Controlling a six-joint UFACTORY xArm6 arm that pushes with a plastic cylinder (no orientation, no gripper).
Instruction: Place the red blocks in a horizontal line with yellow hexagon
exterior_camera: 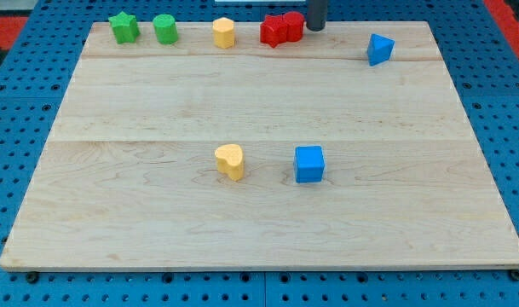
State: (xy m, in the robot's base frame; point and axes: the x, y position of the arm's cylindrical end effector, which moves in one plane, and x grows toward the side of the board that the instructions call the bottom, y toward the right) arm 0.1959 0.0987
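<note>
Two red blocks sit touching near the view's top: a red star-like block (273,31) and a red block (291,26) right of it. The yellow hexagon (223,33) stands just left of them, in the same row. My tip (314,27) is at the right side of the red pair, touching or almost touching the right red block. The rod goes out of the view's top.
A green star (123,27) and a green cylinder-like block (164,29) stand at the top left. A blue triangular block (379,49) is at the top right. A yellow heart (230,161) and a blue cube (309,164) sit low in the middle of the wooden board (114,213).
</note>
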